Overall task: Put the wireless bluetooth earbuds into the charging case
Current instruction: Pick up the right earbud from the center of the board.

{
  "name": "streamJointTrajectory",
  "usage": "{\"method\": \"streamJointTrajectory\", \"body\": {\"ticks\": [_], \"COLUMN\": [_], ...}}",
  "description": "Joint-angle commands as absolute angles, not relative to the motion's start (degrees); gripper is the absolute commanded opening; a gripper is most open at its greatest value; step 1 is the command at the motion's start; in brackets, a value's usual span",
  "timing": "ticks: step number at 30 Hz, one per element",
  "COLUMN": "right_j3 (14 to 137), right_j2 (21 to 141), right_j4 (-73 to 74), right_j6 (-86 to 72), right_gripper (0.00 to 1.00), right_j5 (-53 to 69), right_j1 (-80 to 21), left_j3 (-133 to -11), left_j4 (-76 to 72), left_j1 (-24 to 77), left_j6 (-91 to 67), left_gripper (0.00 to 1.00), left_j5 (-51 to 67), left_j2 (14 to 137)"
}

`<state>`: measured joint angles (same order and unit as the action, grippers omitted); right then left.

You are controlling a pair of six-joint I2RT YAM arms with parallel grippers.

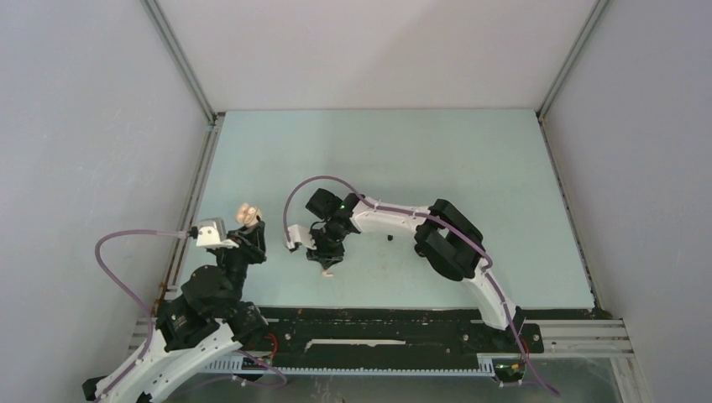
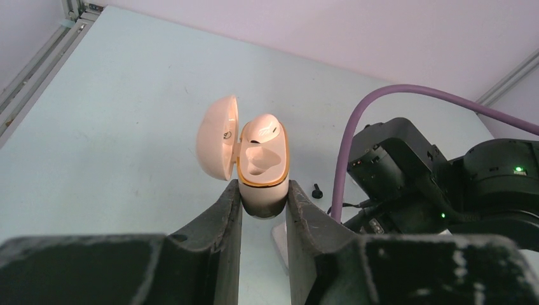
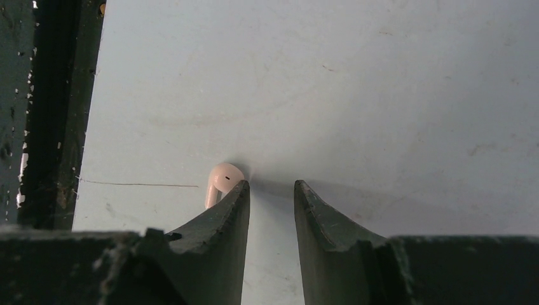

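Observation:
My left gripper (image 2: 264,190) is shut on a cream charging case (image 2: 262,166) with a gold rim, lid swung open to the left. One cream earbud (image 2: 265,128) sits in the far slot; the near slot shows empty. The case also shows in the top view (image 1: 247,212). My right gripper (image 3: 271,185) is open over the table, its jaws apart with nothing between them. A loose cream earbud (image 3: 220,180) lies on the table just outside the left fingertip, touching or nearly touching it. It shows in the top view (image 1: 327,270) near the front edge.
A small black screw-like bit (image 1: 390,238) lies on the pale table right of the right gripper, also seen in the left wrist view (image 2: 314,189). The black front rail (image 3: 44,108) runs close to the left of the loose earbud. The right arm (image 2: 438,190) stands right of the case.

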<state>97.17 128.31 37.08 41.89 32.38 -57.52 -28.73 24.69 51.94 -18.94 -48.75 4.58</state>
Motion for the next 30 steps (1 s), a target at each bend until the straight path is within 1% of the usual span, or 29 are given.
{"method": "streamJointTrajectory", "body": {"ticks": [1, 9, 15, 30], "right_j3": [94.7, 90.9, 88.5, 91.0], "right_j2": [128.5, 126.4, 124.7, 127.1], "right_j4": [38.3, 38.9, 38.5, 40.8], "right_j6": [44.1, 46.9, 46.9, 46.3], "right_gripper": [0.35, 0.35, 0.35, 0.37], "right_j5": [27.7, 25.8, 26.9, 29.9], "right_j1": [-58.3, -58.0, -58.3, -62.0], "left_j3": [-28.9, -29.0, -28.8, -28.7], "left_j4": [23.7, 23.0, 22.7, 22.8], "left_j1": [51.5, 51.5, 51.5, 51.5], "left_j6": [-18.0, -17.5, -17.4, -17.2], "left_gripper": [0.0, 0.0, 0.0, 0.0], "left_j5": [-48.9, -48.7, -48.8, -48.9], "left_j2": [4.0, 4.5, 4.4, 4.0]}}
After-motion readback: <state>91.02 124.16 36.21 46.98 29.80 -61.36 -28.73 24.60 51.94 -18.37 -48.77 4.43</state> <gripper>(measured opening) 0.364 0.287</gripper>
